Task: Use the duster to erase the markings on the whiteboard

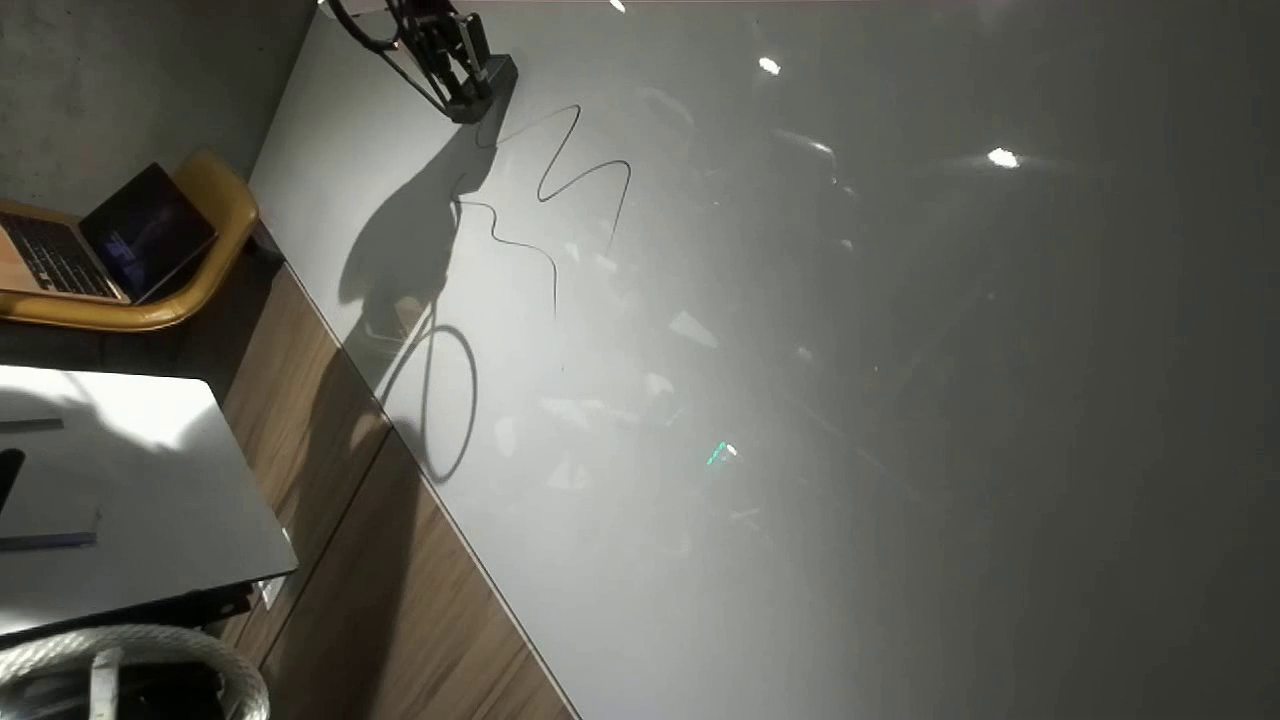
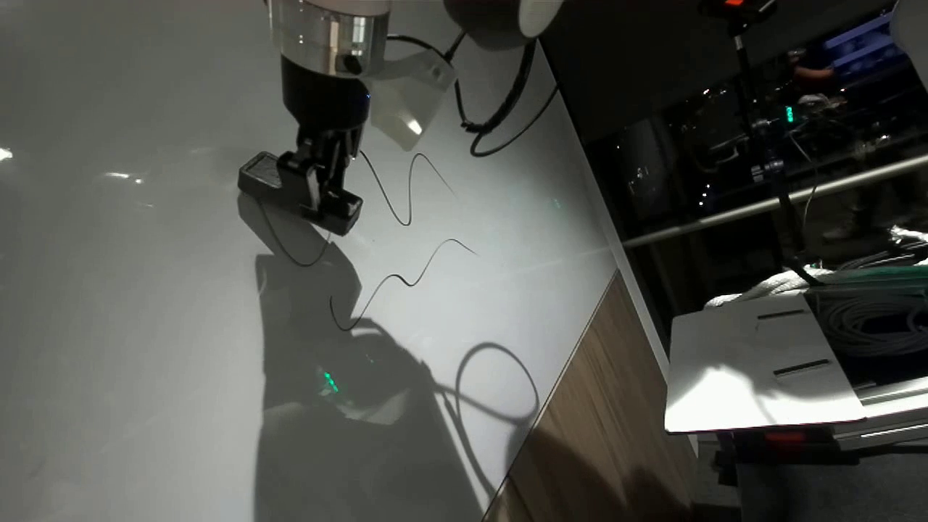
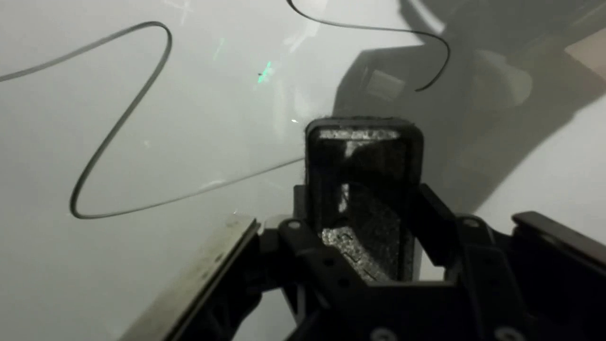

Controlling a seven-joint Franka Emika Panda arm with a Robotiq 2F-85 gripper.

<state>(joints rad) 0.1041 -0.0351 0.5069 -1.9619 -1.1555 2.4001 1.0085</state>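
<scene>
While the duster (image 3: 367,187) is clamped by its long sides between the fingers (image 3: 435,232) of the tool (image 3: 363,210), both its ends are left jutting past the grip. It is held at the whiteboard (image 1: 800,580), and in the wrist view the markings (image 3: 169,42) are spread beside it: a dark zigzag (image 3: 113,132) is cut off at its side, and a wavy line (image 3: 374,28) is seen apart from it, past its far end. Whether the duster's underside is pressed to the board cannot be told for certain, since the contact is poorly lit. In an exterior view the arm (image 2: 322,94) is extended from the top edge, with the wrist held so that the tool is aimed at the board; black cables (image 2: 500,123) are looped beside it, and a broad shadow (image 2: 312,449) is cast across the board. The duster is shaped as a dark grey oblong block, rounded at the corners, raised at the rim and faintly fuzzy along one edge, with its recessed top flecked by light. The board's glossy white-grey face is dotted with bright reflections and bordered by brown wood grain (image 1: 450,600).
</scene>
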